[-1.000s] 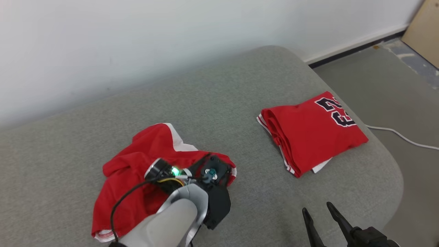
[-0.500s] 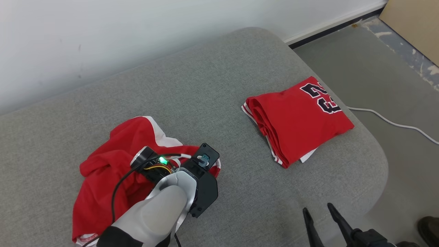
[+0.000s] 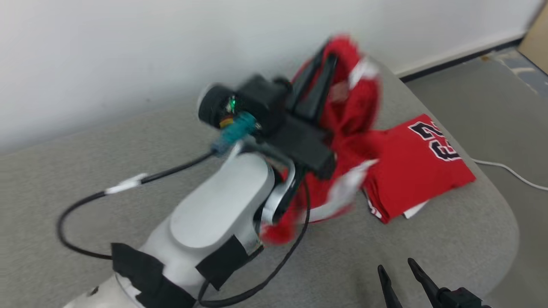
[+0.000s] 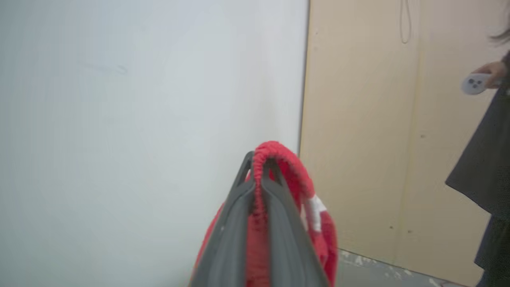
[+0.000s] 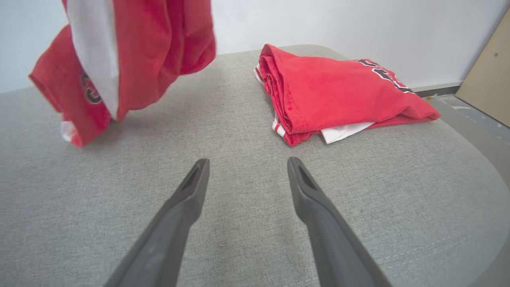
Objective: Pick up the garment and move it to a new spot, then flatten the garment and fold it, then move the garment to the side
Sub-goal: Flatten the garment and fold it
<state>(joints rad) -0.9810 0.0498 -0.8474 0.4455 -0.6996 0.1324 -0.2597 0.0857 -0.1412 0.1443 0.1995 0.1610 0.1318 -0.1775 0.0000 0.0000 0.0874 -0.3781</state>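
The left gripper (image 4: 259,159) is pinching the garment (image 5: 135,48) (right gripper (image 5: 244,164) spread); best gripping tight, landing left of the folded shirt (image 5: 338,91).

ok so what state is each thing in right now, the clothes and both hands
loose red garment: held up, hanging crumpled from the left hand
folded red jersey: folded, lying on the grey cushion
left hand: shut on the loose red garment
right hand: open, empty, over the grey cushion
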